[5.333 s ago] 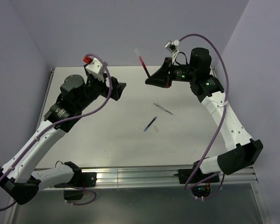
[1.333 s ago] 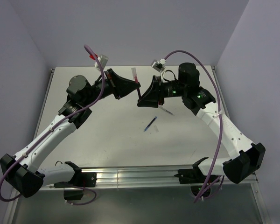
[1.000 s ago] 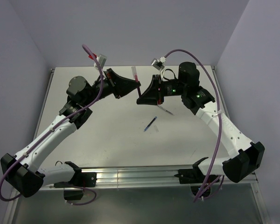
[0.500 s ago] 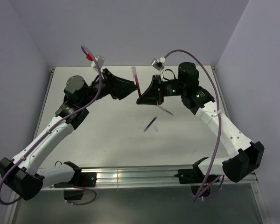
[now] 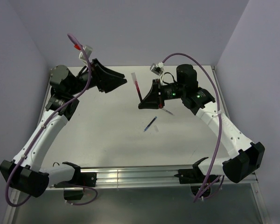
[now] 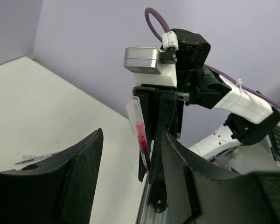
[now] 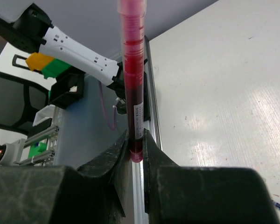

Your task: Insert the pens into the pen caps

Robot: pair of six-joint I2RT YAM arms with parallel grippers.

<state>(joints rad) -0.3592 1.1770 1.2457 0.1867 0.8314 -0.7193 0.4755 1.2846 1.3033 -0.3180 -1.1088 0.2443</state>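
Holds the red pen by its lower end in the right jaws, clamped on the barrel, above the far middle of the bench. Shows a pale sleeve over the upper tip, probably a cap already seated. Points the long axis steeply up, leaning slightly left. Holds the left jaws about half open and empty, well apart on the pen's left. Finds the blue pen and clear-grey pen flat on the bench, nearer the right arm; a small clear cap lies beside the blue pen.

A white table with a metal rail stands between lilac walls.
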